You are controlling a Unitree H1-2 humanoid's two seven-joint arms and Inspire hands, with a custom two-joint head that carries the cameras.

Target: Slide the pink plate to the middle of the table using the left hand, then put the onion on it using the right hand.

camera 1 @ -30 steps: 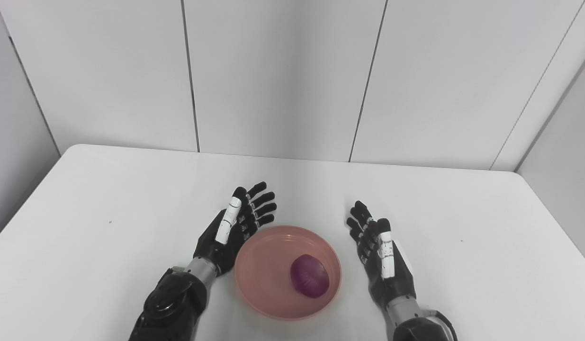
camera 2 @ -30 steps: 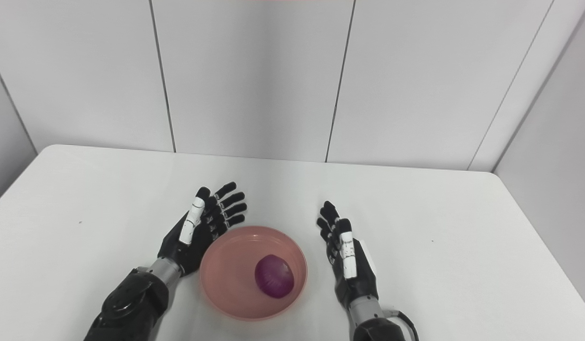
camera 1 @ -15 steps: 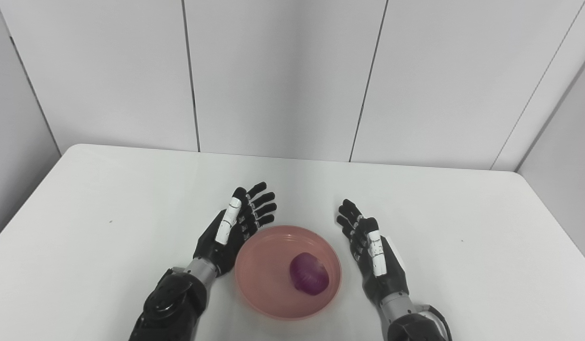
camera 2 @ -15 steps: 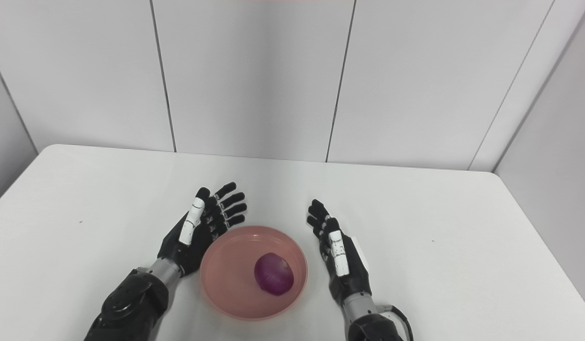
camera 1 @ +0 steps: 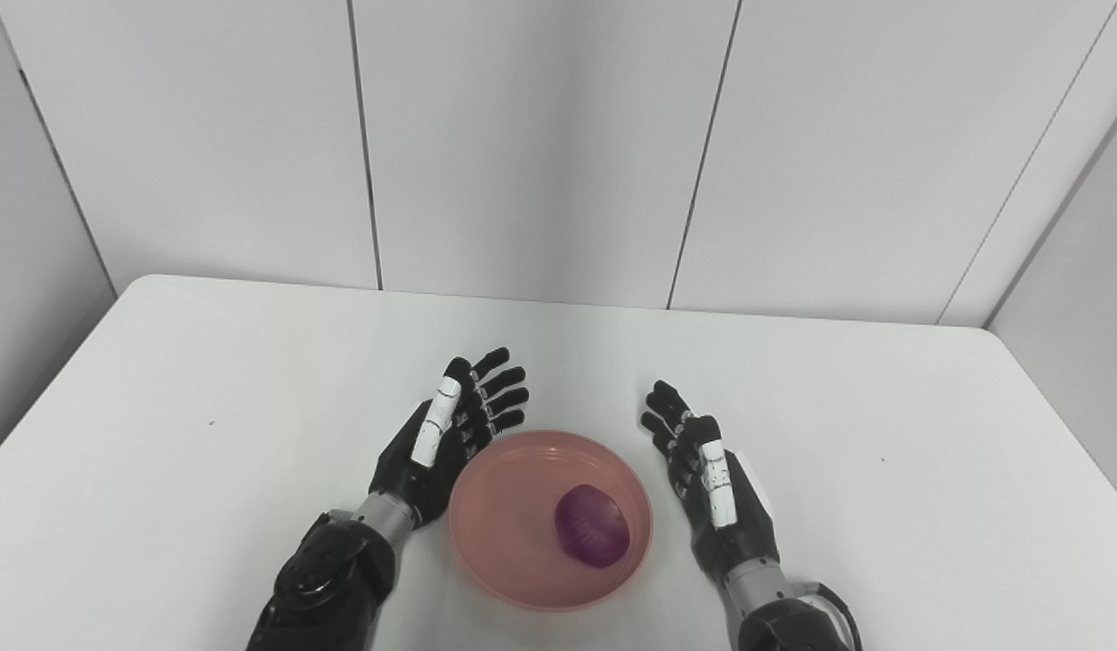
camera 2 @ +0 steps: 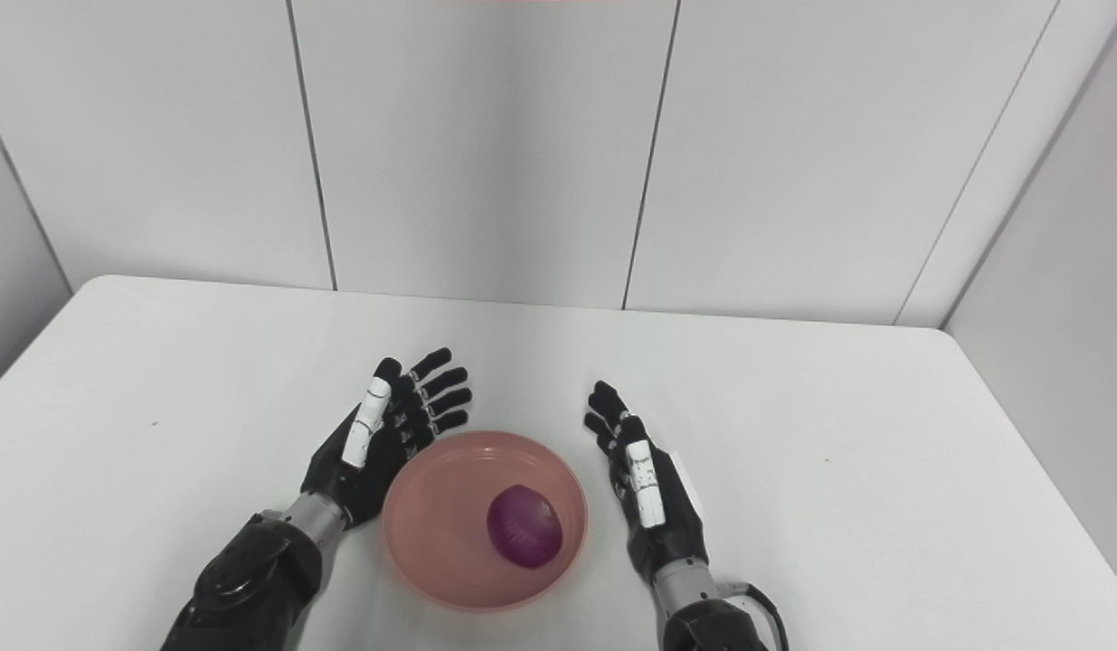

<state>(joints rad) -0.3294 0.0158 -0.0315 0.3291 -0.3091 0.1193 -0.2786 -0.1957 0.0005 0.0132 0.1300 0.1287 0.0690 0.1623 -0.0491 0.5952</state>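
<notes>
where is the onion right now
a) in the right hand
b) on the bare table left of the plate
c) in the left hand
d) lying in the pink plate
d: the onion lies inside the pink plate, right of its middle, while the left hand and right hand stand open on either side, holding nothing.

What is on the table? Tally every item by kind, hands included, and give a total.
Pink plate: 1
Purple onion, lying on the plate: 1
Robot hands, both open and holding nothing: 2, the left hand and the right hand
Total: 4
</notes>
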